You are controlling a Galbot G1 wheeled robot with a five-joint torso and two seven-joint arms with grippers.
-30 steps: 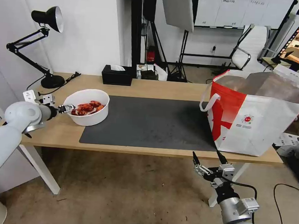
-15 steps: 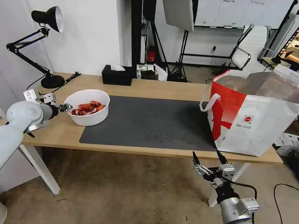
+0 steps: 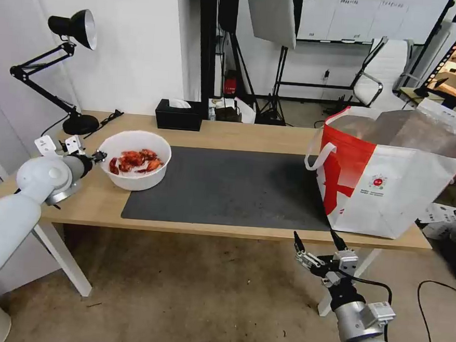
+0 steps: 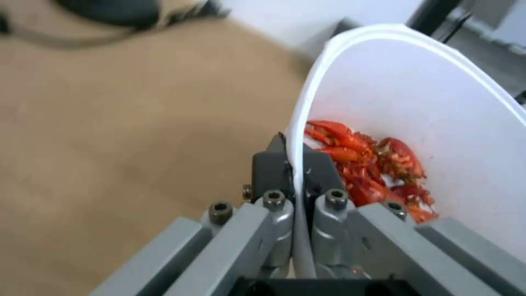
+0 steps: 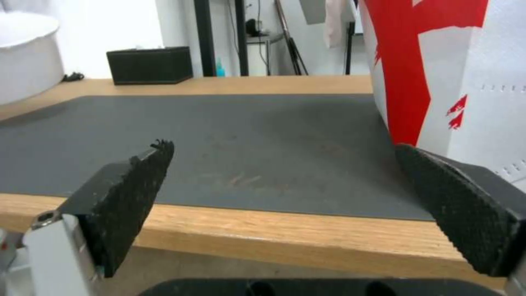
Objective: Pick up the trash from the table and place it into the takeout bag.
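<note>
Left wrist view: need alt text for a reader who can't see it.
The left gripper has its jaws shut on the rim of a white bowl, one jaw inside the wall and one outside. Red crayfish shells lie in the bowl, with the light-wood table beneath.

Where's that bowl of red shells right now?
In the head view the bowl is at the table's left end, by the mat's left edge, its rim pinched by the left gripper.

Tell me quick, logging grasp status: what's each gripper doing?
Left gripper: shut on the rim of the white bowl of red crayfish shells.
Right gripper: open, holding nothing, in front of the table's front edge.
</note>
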